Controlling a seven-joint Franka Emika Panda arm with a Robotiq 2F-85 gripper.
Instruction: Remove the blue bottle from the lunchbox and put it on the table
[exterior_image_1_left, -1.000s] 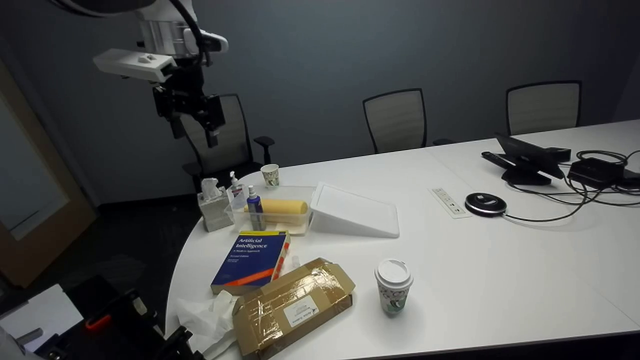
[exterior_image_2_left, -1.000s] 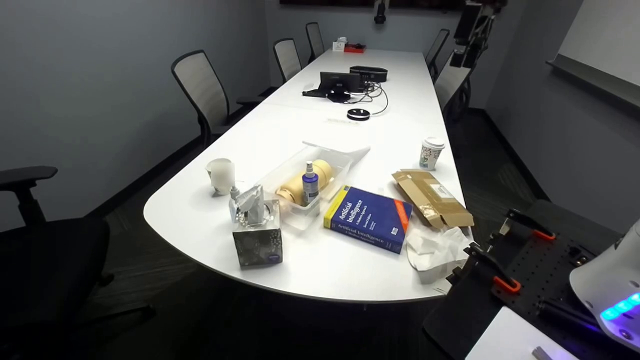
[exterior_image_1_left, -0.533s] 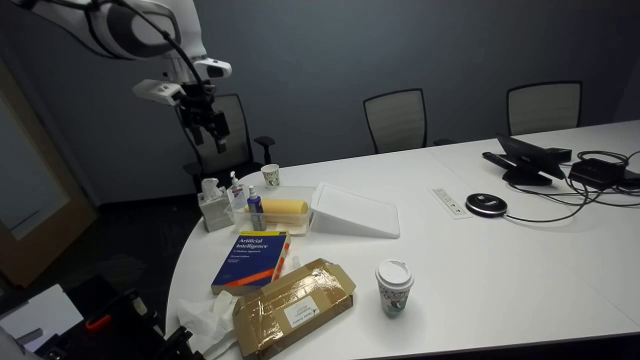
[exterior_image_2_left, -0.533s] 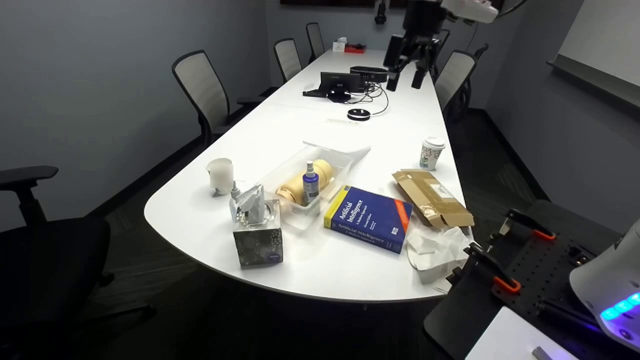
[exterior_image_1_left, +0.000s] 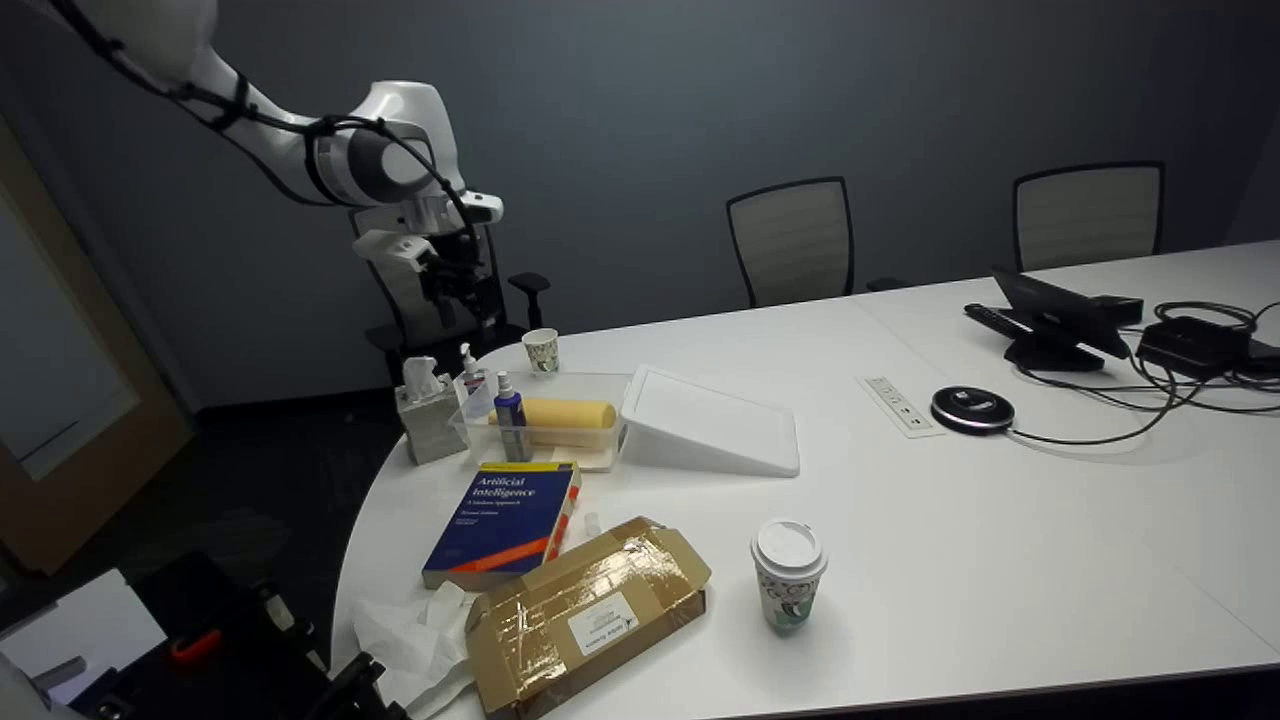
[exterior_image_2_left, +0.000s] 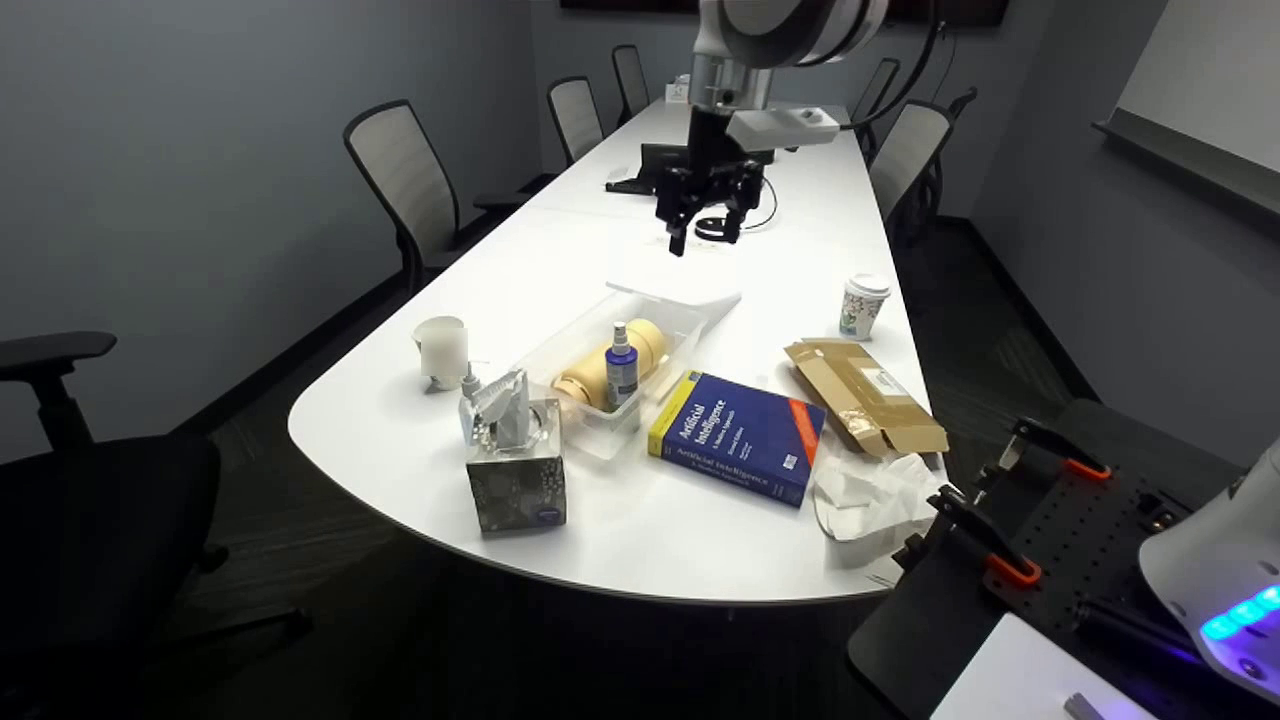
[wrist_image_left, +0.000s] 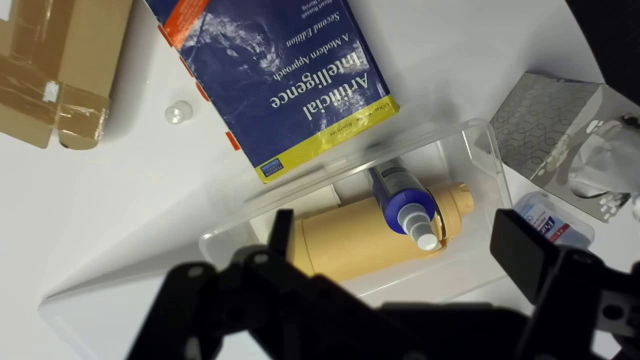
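Observation:
The blue bottle (exterior_image_1_left: 511, 420) has a white spray top and stands upright inside the lunchbox (exterior_image_1_left: 590, 437), a clear plastic box. Both also show in an exterior view, the bottle (exterior_image_2_left: 621, 375) beside a yellow bottle (exterior_image_2_left: 590, 380) lying in the box (exterior_image_2_left: 603, 440). In the wrist view the blue bottle (wrist_image_left: 400, 197) is seen from above, between the fingers but apart from them. My gripper (exterior_image_1_left: 465, 314) is open and empty, above the box; it also shows in an exterior view (exterior_image_2_left: 706, 240) and the wrist view (wrist_image_left: 400, 245). The table (exterior_image_1_left: 1000, 540) is white.
A white lid (exterior_image_1_left: 710, 420) leans on the box's end. A blue book (exterior_image_2_left: 740, 435) lies close in front. A tissue box (exterior_image_2_left: 515, 490), a sanitizer bottle (wrist_image_left: 555, 220) and a paper cup (exterior_image_1_left: 541, 350) stand around the box. A cardboard packet (exterior_image_1_left: 590, 610) and a lidded cup (exterior_image_1_left: 788, 575) are farther off.
The arm has swung toward the box and lowered, going right and down in an exterior view. The gripper stays open. The objects on the table have not moved.

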